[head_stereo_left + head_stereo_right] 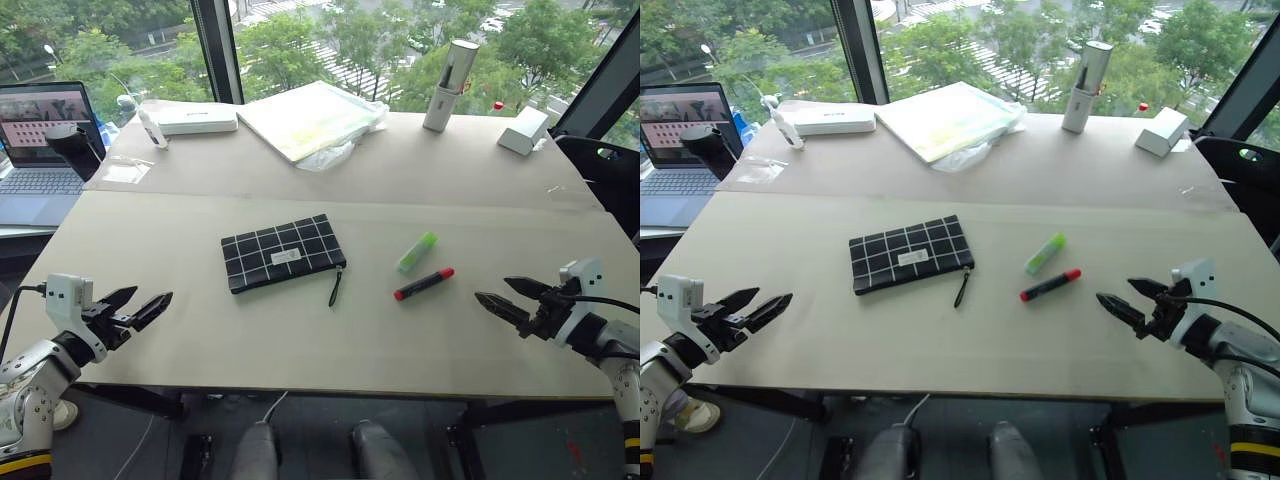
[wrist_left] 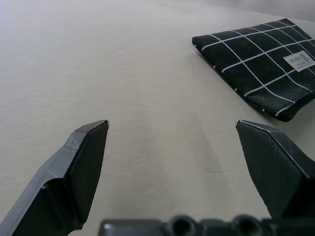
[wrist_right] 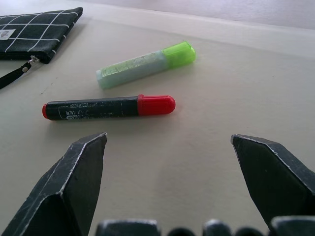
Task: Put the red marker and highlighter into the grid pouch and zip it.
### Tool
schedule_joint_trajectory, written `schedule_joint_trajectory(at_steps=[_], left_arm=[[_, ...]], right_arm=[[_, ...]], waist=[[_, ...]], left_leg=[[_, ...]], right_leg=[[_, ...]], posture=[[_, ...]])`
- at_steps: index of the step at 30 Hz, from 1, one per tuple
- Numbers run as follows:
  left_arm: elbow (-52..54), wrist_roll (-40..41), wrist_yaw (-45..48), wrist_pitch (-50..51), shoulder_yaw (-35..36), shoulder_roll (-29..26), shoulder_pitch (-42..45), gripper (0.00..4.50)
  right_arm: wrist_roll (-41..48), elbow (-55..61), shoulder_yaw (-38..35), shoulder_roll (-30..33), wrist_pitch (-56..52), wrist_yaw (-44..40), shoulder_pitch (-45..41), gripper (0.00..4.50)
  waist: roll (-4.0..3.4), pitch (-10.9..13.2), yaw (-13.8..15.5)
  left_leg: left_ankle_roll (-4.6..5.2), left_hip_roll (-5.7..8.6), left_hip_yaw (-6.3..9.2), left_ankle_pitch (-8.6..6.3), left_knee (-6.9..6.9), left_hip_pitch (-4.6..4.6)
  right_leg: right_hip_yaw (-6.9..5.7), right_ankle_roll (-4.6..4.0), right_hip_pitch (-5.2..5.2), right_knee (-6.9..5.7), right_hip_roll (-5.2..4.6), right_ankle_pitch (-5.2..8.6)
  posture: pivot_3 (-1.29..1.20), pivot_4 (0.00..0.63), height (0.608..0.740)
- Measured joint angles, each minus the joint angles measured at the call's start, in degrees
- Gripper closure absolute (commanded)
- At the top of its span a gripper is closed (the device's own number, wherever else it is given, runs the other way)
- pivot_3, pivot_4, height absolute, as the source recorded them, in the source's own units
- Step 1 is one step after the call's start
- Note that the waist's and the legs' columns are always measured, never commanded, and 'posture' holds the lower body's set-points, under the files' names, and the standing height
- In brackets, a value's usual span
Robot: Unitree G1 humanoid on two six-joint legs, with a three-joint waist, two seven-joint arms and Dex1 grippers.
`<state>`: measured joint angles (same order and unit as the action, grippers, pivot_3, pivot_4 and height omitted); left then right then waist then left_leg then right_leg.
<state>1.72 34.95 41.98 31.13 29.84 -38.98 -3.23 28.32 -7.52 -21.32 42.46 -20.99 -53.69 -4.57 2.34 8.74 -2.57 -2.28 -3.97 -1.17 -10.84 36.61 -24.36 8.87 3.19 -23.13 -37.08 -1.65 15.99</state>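
So the grid pouch (image 1: 283, 252) is lying flat near the middle of the table (image 1: 300, 340), slightly tilted, with its white label facing up and its black zipper pull strap (image 1: 335, 287) trailing off the right end toward the near edge. No gap is being shown along the zipper side, though whether it's fully zipped can't be told.

The highlighter (image 1: 417, 251) is resting to the right of the pouch, well apart from it, angled with its brighter green cap pointing away from the robot. The red marker (image 1: 423, 284) is lying just beside it on the near side, not touching, red cap toward the right.

The left gripper (image 1: 137, 306) is being held over the near left part of the table, its 2 fingers spread wide with nothing between them, well apart from the pouch. The right gripper (image 1: 505, 297) is being held at the near right, also spread wide and empty, pointing toward the marker and near it but not touching.

At the far side, a laptop (image 1: 45, 150), a white box (image 1: 197, 119), a plastic-wrapped folder (image 1: 312, 118) and a tall cylinder (image 1: 449, 85) are sitting.
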Motion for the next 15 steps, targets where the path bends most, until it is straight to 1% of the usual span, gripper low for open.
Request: schedule_joint_trajectory(at_steps=[2, 5, 7, 9, 11, 13, 15], left_arm=[[-0.11, -0.01, 0.26, -0.04, -0.12, 0.0, 0.14, 0.0], [-3.52, 0.03, 7.05, -1.76, -3.79, -0.23, 3.82, 0.0], [-6.44, -1.1, 12.02, -5.22, -6.38, -1.33, 5.37, 0.0], [-10.44, -4.02, 15.83, -11.11, -7.85, -2.74, 6.66, 0.0], [-13.3, -8.38, 18.52, -18.76, -9.85, -4.88, 6.9, 0.0], [-15.6, -12.55, 20.47, -25.42, -11.7, -6.81, 6.91, 0.0], [-18.48, -15.96, 21.79, -31.84, -13.27, -7.92, 7.36, 0.0]], right_arm=[[-0.02, -0.06, 0.01, -0.05, 0.05, 0.07, -0.05, 0.03], [-0.62, -2.17, 0.28, -1.47, 1.37, 1.21, -2.18, 0.03], [-0.71, -2.47, 0.52, -1.81, 1.81, 1.41, -3.05, 0.55], [-0.65, -2.9, 0.37, -1.84, 1.83, 1.59, -3.92, 0.96], [0.01, -2.67, 0.34, -1.84, 1.62, 1.37, -4.03, 1.7], [0.82, -1.26, 0.34, -1.84, 0.5, 1.06, -4.06, 2.31], [2.98, 1.45, 0.34, -1.84, -1.42, 0.21, -4.25, 3.1]], waist=[[0.0, 0.0, 0.0], [0.0, 0.0, 0.21], [-0.01, 0.0, 0.08], [-0.01, 0.0, -0.11], [-0.01, 0.0, -0.29], [-0.03, 0.0, -0.27], [-0.04, 0.01, -0.12]], left_leg=[[0.0, 0.0, 0.0, 0.0, 0.0, 0.0], [-0.01, 0.01, 0.0, 0.01, 0.01, 0.02], [-0.01, 0.01, 0.0, 0.01, 0.01, 0.0], [0.0, 0.0, 0.0, 0.01, -0.01, 0.01], [0.0, 0.0, -0.01, 0.0, -0.08, 0.01], [0.0, 0.0, -0.02, 0.0, -0.11, 0.01], [0.0, 0.0, -0.02, 0.01, -0.11, 0.01]], right_leg=[[0.0, 0.0, 0.0, 0.0, 0.0, 0.0], [-0.02, 0.0, 0.03, -0.01, 0.0, 0.0], [-0.02, 0.0, 0.0, -0.01, 0.01, 0.0], [-0.02, -0.03, 0.0, -0.01, 0.01, 0.0], [0.0, -0.05, -0.02, 0.0, 0.01, 0.01], [0.0, -0.05, -0.03, 0.0, 0.0, 0.01], [0.0, -0.06, -0.03, -0.01, 0.0, 0.01]], posture=[[0.0, 0.15, 0.737], [0.0, 0.15, 0.737], [0.0, 0.15, 0.737], [0.0, 0.15, 0.737], [0.0, 0.15, 0.737], [0.0, 0.15, 0.737], [0.0, 0.15, 0.737]])
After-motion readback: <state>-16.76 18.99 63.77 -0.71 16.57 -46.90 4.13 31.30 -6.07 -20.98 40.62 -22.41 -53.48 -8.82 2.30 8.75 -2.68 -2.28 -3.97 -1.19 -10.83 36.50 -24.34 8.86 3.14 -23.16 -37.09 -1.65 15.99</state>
